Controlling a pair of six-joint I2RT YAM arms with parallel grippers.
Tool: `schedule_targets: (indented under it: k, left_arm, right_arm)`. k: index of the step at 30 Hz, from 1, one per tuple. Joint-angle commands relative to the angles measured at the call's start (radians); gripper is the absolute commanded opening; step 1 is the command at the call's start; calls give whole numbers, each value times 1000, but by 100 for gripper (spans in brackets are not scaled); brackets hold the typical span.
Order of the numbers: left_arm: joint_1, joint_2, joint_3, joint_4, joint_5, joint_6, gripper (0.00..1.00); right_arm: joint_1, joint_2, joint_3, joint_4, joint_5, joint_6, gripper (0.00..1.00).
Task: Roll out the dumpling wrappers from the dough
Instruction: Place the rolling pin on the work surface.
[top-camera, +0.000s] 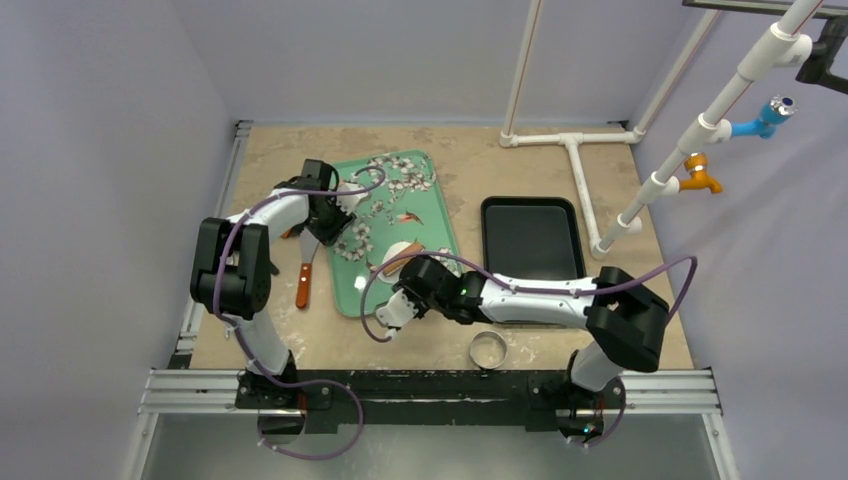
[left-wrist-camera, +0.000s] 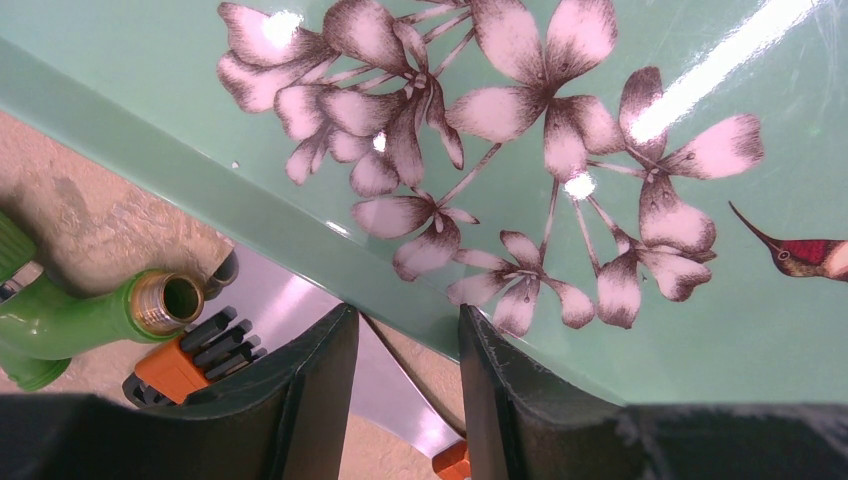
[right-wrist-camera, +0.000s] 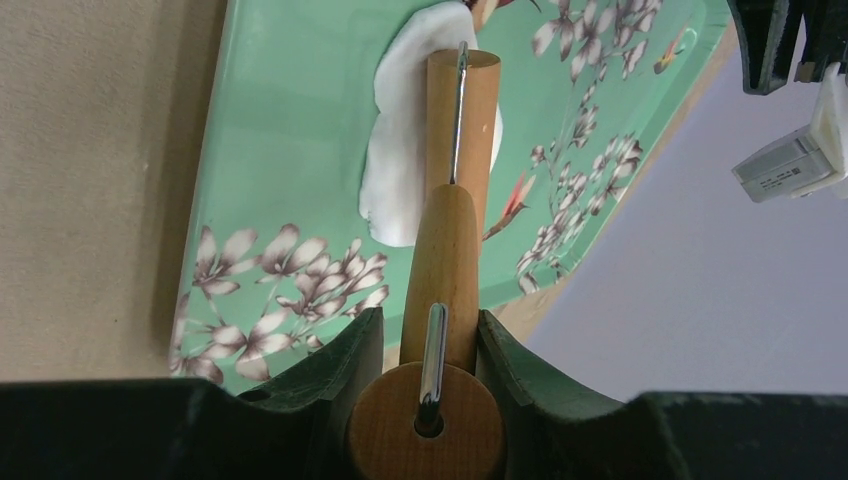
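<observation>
The dough lies as a flattened white oval on the green floral tray, near its front right part. A wooden rolling pin rests its roller on the dough's right side. My right gripper is shut on the pin's handle and sits at the tray's near edge. No separate dumpling wrappers are in view. My left gripper stands open at the tray's left rim, one finger over the rim, the other outside it, with nothing between them.
An orange-handled scraper lies left of the tray, its blade under my left fingers, beside a green threaded fitting. A black tray sits right. A metal ring cutter is near front. White pipes cross the back right.
</observation>
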Motion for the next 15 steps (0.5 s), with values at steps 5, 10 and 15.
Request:
schedule_targets:
  k: [5, 10, 15]
  left_arm:
    - [-2, -21, -22, -63, 2, 32, 40]
    - [-2, -18, -20, -60, 2, 34, 40]
    - [-2, -13, -12, -64, 1, 32, 40]
  right_arm:
    - [-26, 262, -6, -198, -134, 28, 0]
    - [-26, 190, -16, -218, -128, 36, 0]
    - [-4, 97, -57, -302, -71, 76, 0]
